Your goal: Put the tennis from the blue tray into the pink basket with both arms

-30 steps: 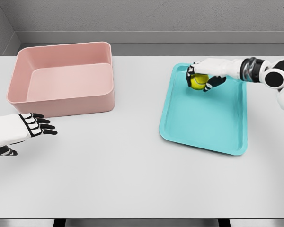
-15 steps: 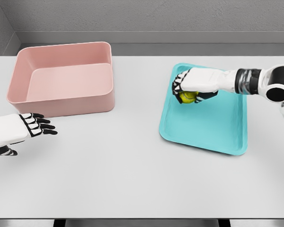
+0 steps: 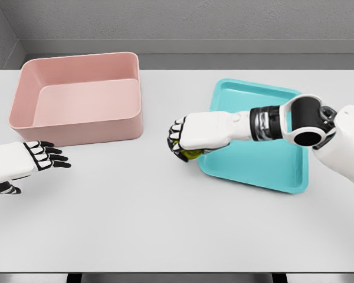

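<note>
Right hand (image 3: 192, 138) is wrapped tight around the tennis ball (image 3: 190, 154). Carry it low toward the open left hand (image 3: 38, 157) at 9 o'clock, below the pink basket (image 3: 76, 132).

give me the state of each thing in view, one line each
tennis ball: gripped in the right hand, held past the tray's left edge
right hand: shut on the ball
left hand: open, holding nothing, at the left edge
blue tray: flat on the table, nothing on it
pink basket: upright, nothing in it
</note>
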Controlling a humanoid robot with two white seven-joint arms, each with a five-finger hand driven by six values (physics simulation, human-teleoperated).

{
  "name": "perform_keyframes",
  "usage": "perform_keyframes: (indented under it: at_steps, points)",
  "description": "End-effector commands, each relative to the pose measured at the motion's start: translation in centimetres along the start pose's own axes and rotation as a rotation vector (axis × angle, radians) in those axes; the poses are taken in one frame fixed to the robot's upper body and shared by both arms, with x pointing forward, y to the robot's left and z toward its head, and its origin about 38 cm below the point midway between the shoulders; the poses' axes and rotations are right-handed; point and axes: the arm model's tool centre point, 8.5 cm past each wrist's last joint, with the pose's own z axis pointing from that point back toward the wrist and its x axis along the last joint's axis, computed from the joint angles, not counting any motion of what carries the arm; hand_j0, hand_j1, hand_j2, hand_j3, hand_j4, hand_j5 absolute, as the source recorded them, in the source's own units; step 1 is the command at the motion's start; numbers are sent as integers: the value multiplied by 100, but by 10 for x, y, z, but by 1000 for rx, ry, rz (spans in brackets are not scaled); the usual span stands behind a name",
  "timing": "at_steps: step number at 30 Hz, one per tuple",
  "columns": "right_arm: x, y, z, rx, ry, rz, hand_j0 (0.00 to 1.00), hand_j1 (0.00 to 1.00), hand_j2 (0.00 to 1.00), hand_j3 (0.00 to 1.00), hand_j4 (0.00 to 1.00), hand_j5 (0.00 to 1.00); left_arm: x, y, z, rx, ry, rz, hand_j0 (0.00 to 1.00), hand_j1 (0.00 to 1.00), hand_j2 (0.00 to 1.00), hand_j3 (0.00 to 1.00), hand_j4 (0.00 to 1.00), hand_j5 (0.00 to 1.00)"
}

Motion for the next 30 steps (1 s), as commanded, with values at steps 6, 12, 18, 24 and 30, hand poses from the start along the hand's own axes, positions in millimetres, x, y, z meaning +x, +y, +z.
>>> perform_keyframes:
  at_steps: [6, 12, 18, 24, 30]
  points:
    - [26, -14, -55, -23, -92, 31, 29, 29, 29, 29, 29, 29, -1, 0, 1, 1, 3, 5, 100, 100, 100, 100, 100, 100]
    - [30, -17, -93, -14, -117, 7, 29, 29, 29, 29, 29, 29, -1, 0, 1, 1, 3, 5, 100, 100, 100, 100, 100, 100]
    - [32, -15, -122, 1, -136, -21, 29, 29, 29, 29, 29, 29, -1, 0, 1, 0, 3, 3, 100, 100, 100, 100, 100, 100]
    - [42, -18, -153, 10, -166, -29, 29, 29, 29, 29, 29, 29, -1, 0, 0, 1, 3, 4, 100, 100, 100, 100, 100, 100]
    - [46, -19, -169, 16, -176, -41, 29, 29, 29, 29, 29, 29, -1, 0, 1, 1, 4, 5, 100, 100, 100, 100, 100, 100]
